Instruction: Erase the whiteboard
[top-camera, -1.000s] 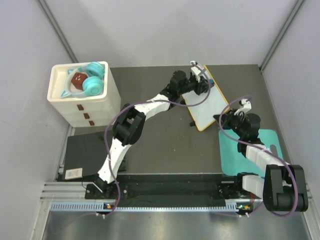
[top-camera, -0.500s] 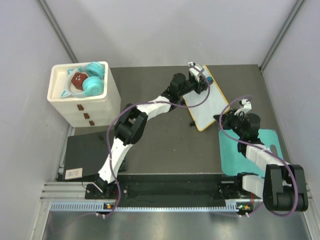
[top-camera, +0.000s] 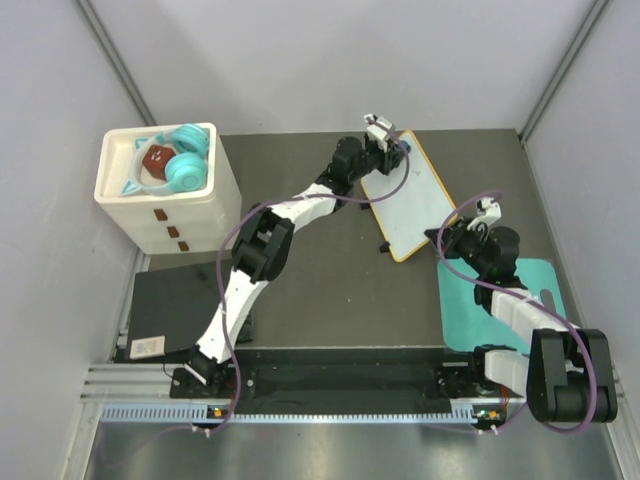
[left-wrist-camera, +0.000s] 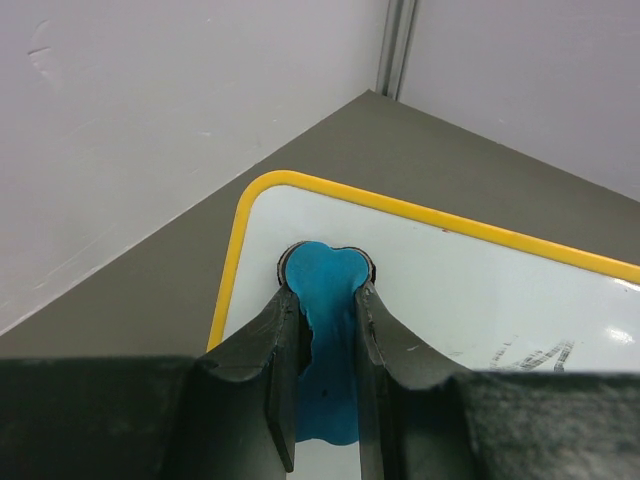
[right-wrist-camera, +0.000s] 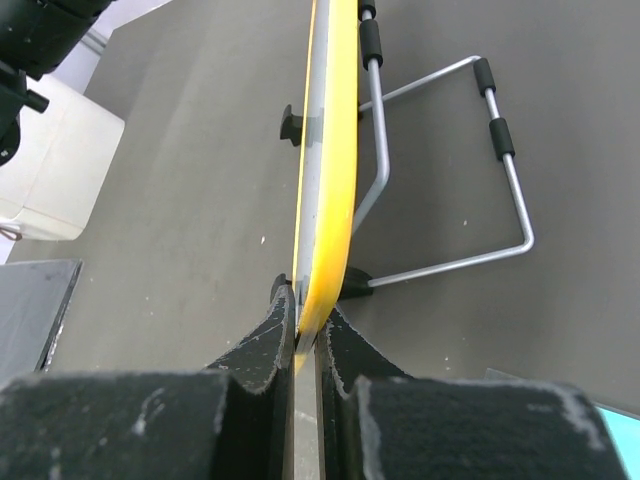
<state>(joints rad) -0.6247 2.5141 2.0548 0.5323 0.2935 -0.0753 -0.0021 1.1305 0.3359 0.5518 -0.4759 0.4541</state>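
Note:
The whiteboard (top-camera: 412, 205) with its orange-yellow frame stands tilted on the dark table at the back right. My left gripper (top-camera: 392, 146) is shut on a blue eraser (left-wrist-camera: 322, 330) and presses it near the board's far left corner (left-wrist-camera: 262, 190). Faint dark scribbles (left-wrist-camera: 540, 355) show on the board to the right. My right gripper (top-camera: 462, 232) is shut on the board's yellow edge (right-wrist-camera: 335, 180), seen edge-on in the right wrist view, with the jaws pinching it from both sides.
A wire stand (right-wrist-camera: 470, 170) sticks out behind the board. A teal mat (top-camera: 495, 300) lies under my right arm. A white drawer box (top-camera: 168, 190) with teal headphones (top-camera: 185, 165) stands at the left. A black pad (top-camera: 170, 310) lies front left. Walls close in behind.
My left gripper has slid with the eraser up and to the left across the board, towards its far corner. The right arm and board have stayed still.

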